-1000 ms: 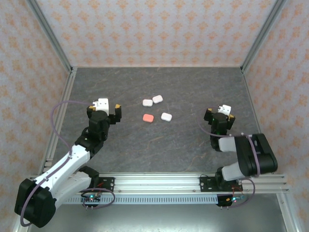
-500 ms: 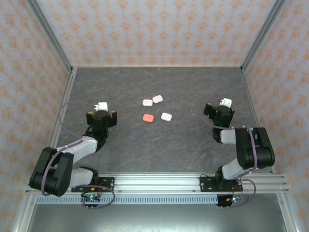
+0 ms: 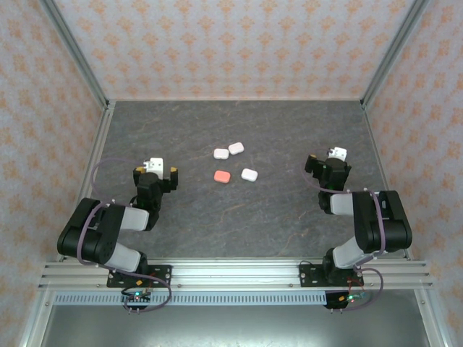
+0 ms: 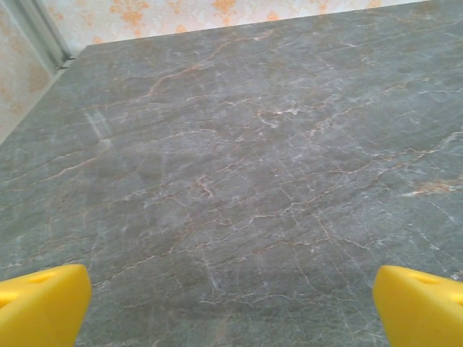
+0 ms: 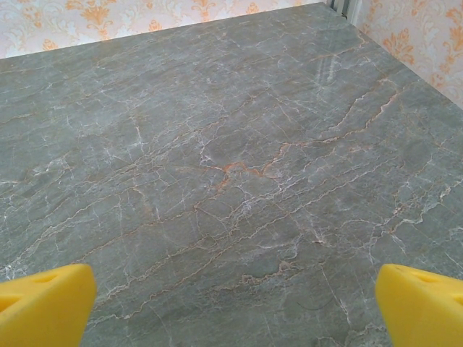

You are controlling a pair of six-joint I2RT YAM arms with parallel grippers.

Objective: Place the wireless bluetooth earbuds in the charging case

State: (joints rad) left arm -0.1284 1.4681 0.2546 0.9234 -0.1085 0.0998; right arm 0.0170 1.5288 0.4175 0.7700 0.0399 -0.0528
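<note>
Item 1. Surface [image 3: 289, 217]: a dark grey slab with pale veins is lying inside patterned walls [image 3: 231, 50], with a metal rail [image 3: 239, 273] running along its near edge.

Item 2. Left white case [image 3: 221, 153]: it is lying closed near the middle of the surface, a little toward the far edge.

Item 3. Far white case [image 3: 236, 148]: it is lying closed just beside the left white case, on that case's right and far side. Whether the two are touching cannot be told.

Item 4. Pink case [image 3: 222, 176]: it is lying closed on the near side of the left white case, apart from it.

Item 5. Right white case [image 3: 249, 174]: it is lying closed just right of the pink case, with a gap showing between them.

Item 6. Earbuds: whether any are sitting inside the closed cases cannot be told.

Item 7. Left claw [image 3: 155, 173] [image 4: 231, 311]: it is hanging released near the left edge, well apart from the cases. Its yellow fingertips [image 4: 43, 303] are standing wide at the bottom corners of its wrist view, with bare surface between them.

Item 8. Right claw [image 3: 328, 168] [image 5: 231, 311]: it is hanging released near the right edge, well apart from the cases. Its yellow fingertips [image 5: 419, 303] are spread wide over bare surface and are grasping nothing.
</note>
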